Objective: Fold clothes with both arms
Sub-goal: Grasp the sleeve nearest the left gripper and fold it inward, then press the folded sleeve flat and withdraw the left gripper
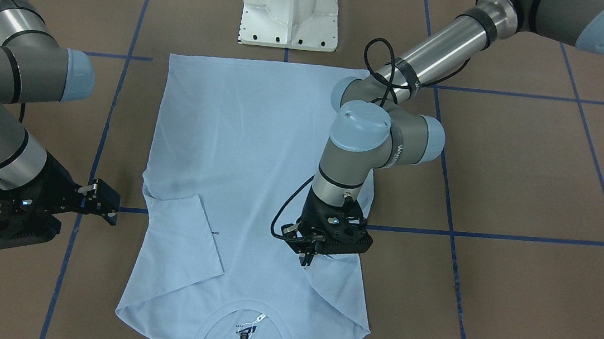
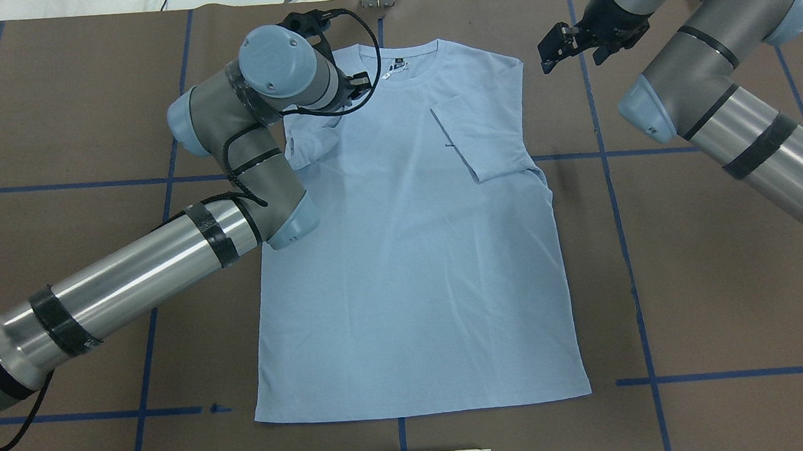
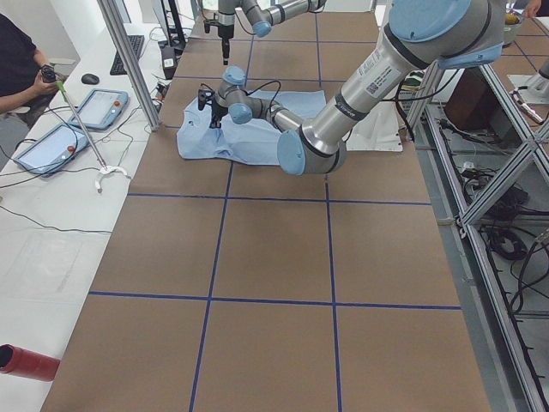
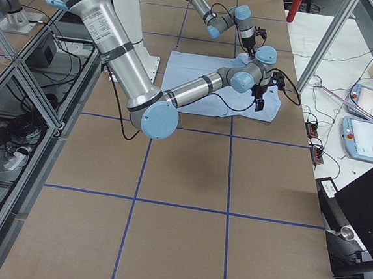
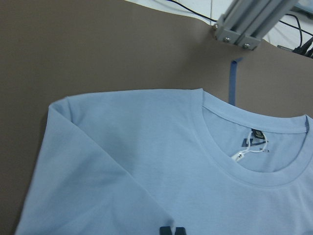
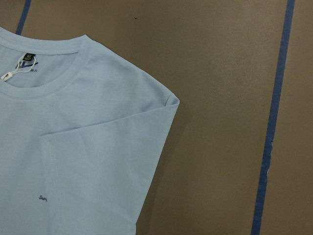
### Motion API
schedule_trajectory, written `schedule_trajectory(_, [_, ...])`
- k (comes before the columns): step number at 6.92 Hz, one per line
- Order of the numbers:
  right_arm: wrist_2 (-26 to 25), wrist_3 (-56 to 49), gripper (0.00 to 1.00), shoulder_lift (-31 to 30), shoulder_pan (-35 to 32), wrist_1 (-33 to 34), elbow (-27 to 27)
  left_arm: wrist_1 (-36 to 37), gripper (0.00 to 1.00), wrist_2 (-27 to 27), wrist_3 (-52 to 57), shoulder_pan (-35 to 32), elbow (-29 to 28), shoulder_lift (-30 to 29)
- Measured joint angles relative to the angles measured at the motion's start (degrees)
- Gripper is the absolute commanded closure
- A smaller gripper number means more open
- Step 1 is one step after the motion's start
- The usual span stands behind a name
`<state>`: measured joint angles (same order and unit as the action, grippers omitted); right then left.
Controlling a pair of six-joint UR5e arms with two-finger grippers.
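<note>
The pale blue T-shirt (image 1: 237,146) lies flat on the brown table, with its collar (image 2: 403,79) on the side away from the robot. One sleeve (image 2: 482,126) is folded in onto the body. My left gripper (image 1: 307,261) stands over the other shoulder, fingers down, shut on the sleeve fabric. Its fingertips (image 5: 172,231) press together on the cloth in the left wrist view. My right gripper (image 2: 571,60) is open and empty. It hovers beside the shirt, off its folded-sleeve side (image 1: 111,207). The right wrist view shows the folded shoulder (image 6: 146,103) and the neck label (image 6: 29,57).
The white pedestal base (image 1: 290,11) stands at the robot's edge, near the shirt's hem. Blue tape lines (image 2: 612,192) cross the table. An aluminium post (image 5: 249,24) rises beyond the collar. An operator (image 3: 17,60) and tablets (image 3: 51,142) are at the side bench.
</note>
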<state>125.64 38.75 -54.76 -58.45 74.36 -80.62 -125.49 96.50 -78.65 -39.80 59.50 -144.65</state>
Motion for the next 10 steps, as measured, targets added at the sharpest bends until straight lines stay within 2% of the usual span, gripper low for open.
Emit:
schedule_trajectory(4, [-1.58, 0.09, 0.0, 0.18, 0.16, 0.06, 0.11, -1.43, 0.0, -1.5, 2.47, -0.41, -0.96, -0.16])
schedule_trajectory(6, [-1.62, 0.1, 0.0, 0.43, 0.43, 0.01, 0.06, -1.59, 0.1, -1.51, 4.0, -1.39, -0.12, 3.16])
schedule_trajectory(8, [-1.63, 0.08, 0.0, 0.44, 0.73, -0.01, 0.08, -1.2, 0.1, -1.13, 4.13, -1.49, 4.85, 7.47])
schedule_trajectory(10, [-1.69, 0.08, 0.0, 0.29, 0.84, -0.01, 0.11, -0.59, 0.09, -0.98, 4.12, -1.21, 7.35, 9.12])
